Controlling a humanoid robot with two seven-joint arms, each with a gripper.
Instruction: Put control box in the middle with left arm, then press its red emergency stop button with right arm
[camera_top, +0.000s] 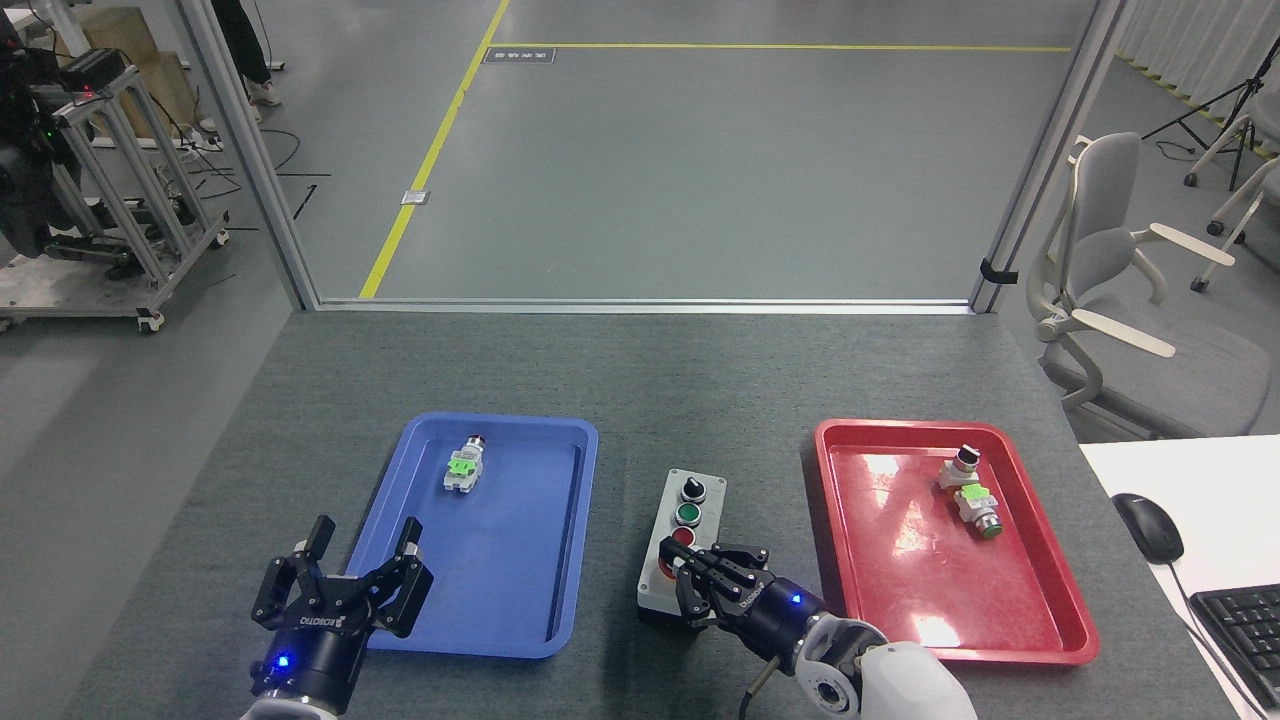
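Control box (682, 545) sits on the grey table (640, 380), in the gap between the blue tray (560, 640) on its left and the red tray (1040, 600) on its right, apart from both. Its long axis runs near to far, tilted slightly to the right at the far end. Along that axis, from far to near, are 1 black knob (692, 488), 1 green button (688, 514), 1 red button (682, 537), and the big red stop button, which is mostly hidden under the right gripper (703, 572); only a sliver shows at its left.

The right arm enters from the bottom edge and reaches up and left, its white forearm low in the view and its black wrist angled toward the box. Its fingers are drawn close together over the near end of the lid, right at the stop button; nothing is held between them. Whether they touch the button cannot be told.

The left arm rises from the bottom left, with the left gripper (365, 538) pointing away from the robot, at the near left corner of the blue tray. Its fingers are spread wide and hold nothing.

1 small white switch part with a green tag (464, 467) lies in the far half of the blue tray. 2 similar parts (968, 490) lie together in the far right of the red tray.
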